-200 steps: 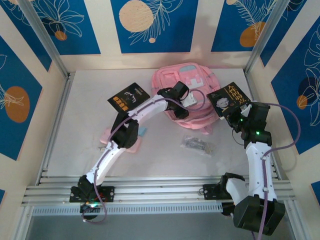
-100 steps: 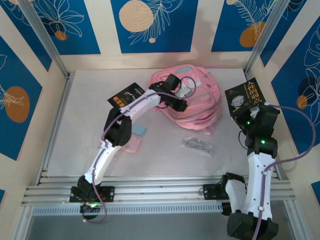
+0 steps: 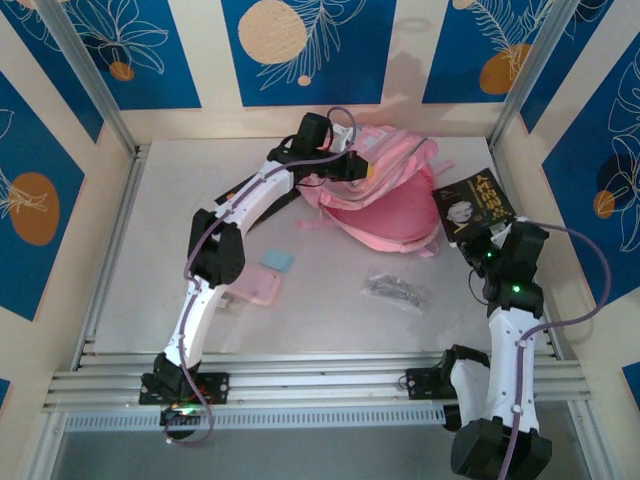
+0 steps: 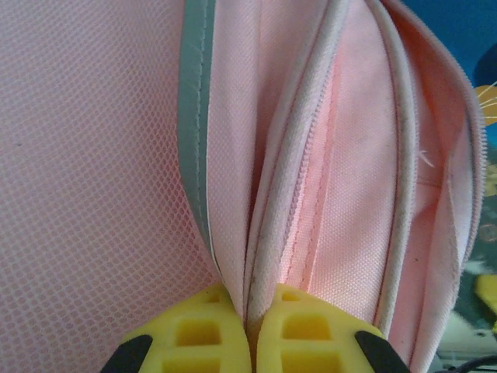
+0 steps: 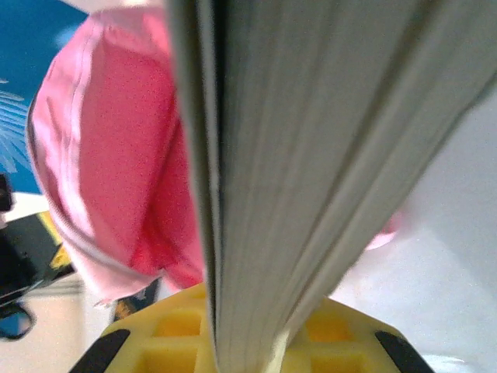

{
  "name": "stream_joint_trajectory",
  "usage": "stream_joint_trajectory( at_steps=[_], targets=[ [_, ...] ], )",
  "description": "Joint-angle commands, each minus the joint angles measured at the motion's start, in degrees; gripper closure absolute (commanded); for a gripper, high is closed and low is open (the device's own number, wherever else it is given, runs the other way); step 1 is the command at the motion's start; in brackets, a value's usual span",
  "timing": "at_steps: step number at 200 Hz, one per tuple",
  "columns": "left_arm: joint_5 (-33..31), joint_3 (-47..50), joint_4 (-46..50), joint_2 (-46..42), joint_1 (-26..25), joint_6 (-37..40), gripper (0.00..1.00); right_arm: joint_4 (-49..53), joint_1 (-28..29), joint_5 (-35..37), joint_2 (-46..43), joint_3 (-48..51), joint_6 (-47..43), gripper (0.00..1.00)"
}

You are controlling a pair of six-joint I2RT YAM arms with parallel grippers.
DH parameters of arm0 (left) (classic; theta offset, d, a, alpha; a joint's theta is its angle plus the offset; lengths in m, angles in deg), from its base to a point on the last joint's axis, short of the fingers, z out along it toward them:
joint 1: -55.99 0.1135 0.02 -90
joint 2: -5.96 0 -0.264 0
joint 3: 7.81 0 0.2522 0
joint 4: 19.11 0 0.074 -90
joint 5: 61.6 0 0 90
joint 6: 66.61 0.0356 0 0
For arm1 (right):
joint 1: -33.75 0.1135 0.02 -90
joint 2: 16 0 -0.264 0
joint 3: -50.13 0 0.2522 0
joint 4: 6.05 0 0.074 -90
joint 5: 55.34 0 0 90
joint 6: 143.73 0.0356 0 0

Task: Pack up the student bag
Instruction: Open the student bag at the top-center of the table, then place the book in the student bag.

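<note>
The student bag (image 3: 395, 205), a big pink backpack, lies at the back of the table with its mouth pulled open and the darker pink lining showing. My left gripper (image 3: 362, 168) is shut on the bag's upper rim. In the left wrist view the yellow fingers (image 4: 206, 334) pinch the pale piped zipper edge of the bag (image 4: 349, 155), with my left gripper (image 4: 250, 326) at the bottom of the frame. My right gripper (image 3: 488, 240) is shut on a black book (image 3: 475, 205) held just right of the bag. Up close, the book's page edges (image 5: 311, 116) rise between the jaws of my right gripper (image 5: 248, 346), beside the bag (image 5: 116, 155).
A small flat pink pencil case (image 3: 255, 287) and a blue piece (image 3: 279, 261) lie left of centre. A clear packet of small items (image 3: 395, 291) sits in front of the bag. A second black book (image 3: 288, 198) is mostly hidden under my left forearm. Frame rails border the table.
My left gripper closed on the bag's rim and pulled it up and back, opening the bag. My right arm swung the book out to the right, then back toward the bag.
</note>
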Motion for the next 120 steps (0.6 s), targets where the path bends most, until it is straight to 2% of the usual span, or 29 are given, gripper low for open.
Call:
stream_joint_trajectory(
  at_steps=[1,22,56,84,120],
  targets=[
    [6.49,-0.46,-9.50,-4.21,0.10,-4.74,1.00,-21.91,2.48,-10.09,0.74,5.23,9.37,1.00],
    [6.84,-0.46,-10.29,-4.30,0.21,-4.49,1.00,-29.37,8.31,-7.61,5.03,7.30,10.23,1.00],
    [8.04,-0.47,-10.71,-4.21,0.22,-5.03,1.00,-39.22,18.23,-5.18,17.12,4.35,6.74,1.00],
    [8.87,-0.05,-10.53,-4.77,0.11,-5.28,1.00,-46.38,22.12,-7.85,29.69,-0.74,6.20,1.00],
    [8.94,1.67,-10.77,-6.49,0.17,-5.01,1.00,-51.72,23.75,-13.49,45.92,-9.65,7.30,1.00]
  ],
)
